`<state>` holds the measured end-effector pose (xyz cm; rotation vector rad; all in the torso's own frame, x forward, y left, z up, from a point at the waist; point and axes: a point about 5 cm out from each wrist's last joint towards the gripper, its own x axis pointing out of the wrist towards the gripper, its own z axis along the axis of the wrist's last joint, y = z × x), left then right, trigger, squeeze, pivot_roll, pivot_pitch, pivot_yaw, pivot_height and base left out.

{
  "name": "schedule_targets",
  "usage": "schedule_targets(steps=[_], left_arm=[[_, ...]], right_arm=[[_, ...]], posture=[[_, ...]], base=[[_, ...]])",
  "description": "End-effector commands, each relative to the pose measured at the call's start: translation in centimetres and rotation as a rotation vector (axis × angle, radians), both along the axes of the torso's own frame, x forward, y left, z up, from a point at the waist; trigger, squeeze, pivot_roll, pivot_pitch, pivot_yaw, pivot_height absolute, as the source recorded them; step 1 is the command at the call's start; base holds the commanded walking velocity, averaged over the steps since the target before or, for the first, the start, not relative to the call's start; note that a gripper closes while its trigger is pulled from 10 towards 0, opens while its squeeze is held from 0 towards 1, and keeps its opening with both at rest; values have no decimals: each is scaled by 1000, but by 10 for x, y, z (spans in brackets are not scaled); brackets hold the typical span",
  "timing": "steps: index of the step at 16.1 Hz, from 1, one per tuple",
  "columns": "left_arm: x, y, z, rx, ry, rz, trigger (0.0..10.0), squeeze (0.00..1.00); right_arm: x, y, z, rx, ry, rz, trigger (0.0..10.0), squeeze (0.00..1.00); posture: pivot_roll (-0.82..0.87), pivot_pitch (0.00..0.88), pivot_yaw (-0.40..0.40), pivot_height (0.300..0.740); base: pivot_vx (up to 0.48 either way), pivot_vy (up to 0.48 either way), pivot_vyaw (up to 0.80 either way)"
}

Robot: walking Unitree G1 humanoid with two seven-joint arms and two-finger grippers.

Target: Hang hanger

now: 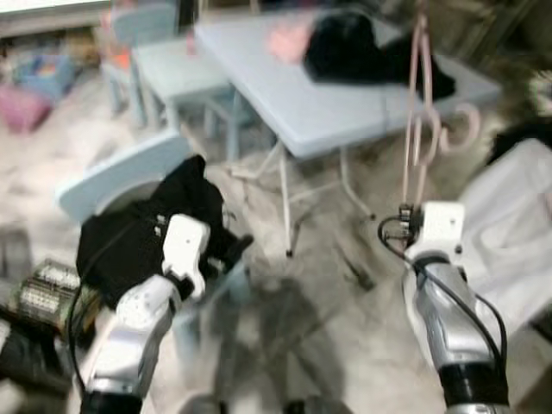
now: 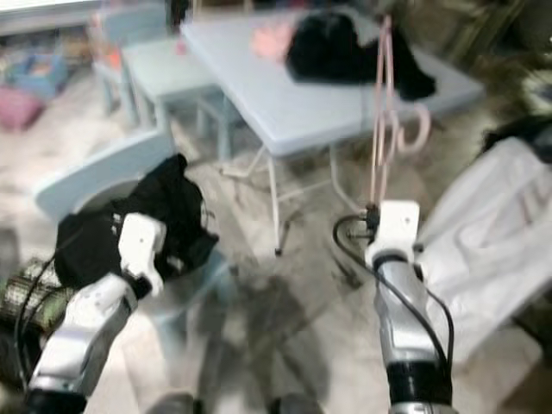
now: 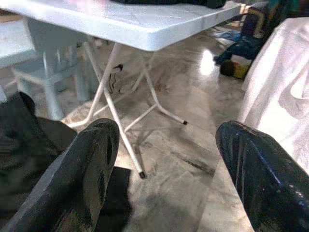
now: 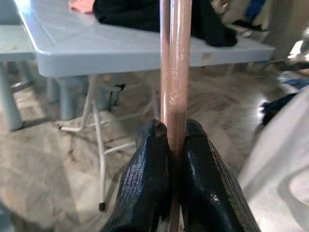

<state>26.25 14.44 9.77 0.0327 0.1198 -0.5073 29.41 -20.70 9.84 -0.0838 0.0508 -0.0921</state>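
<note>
**A:** Hanger [image 1: 420, 112]: we are pinching its pink bar in the right gripper [image 4: 175, 140], held upright before the blue table [image 1: 310, 103].

**B:** Left gripper [image 3: 164, 159] is gaping, empty. We are advising a firm clamp while carrying; no rail visible.

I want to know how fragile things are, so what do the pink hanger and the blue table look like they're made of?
The hanger looks like smooth glossy plastic, judging by its sheen; coated metal is possible. The table has a matte moulded plastic-looking top on thin white metal-looking legs.
</note>
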Motion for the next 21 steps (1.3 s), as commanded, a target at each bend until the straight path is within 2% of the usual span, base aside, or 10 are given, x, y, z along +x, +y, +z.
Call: schedule_targets(steps=[1,6,17,21], left_arm=[[1,5,1,15,-10,2,10000,0],[-1,3,3,-2,-32,-36,10000,0],[0,4,5,-19,-30,-47,10000,0],[0,4,4,-20,-21,-48,10000,0]], right_arm=[[2,5,4,0,-18,13,10000,0],[0,4,3,4,-8,2,10000,0],[-4,0,-2,-20,21,-50,10000,0],[-6,-15,-7,-64,51,-151,10000,0]], posture=[[-10,48,-50,740],[-10,48,-50,740],[-16,54,-43,740],[-16,54,-43,740]], base=[[0,0,-800],[0,0,-89],[426,0,-800],[370,304,-800]])
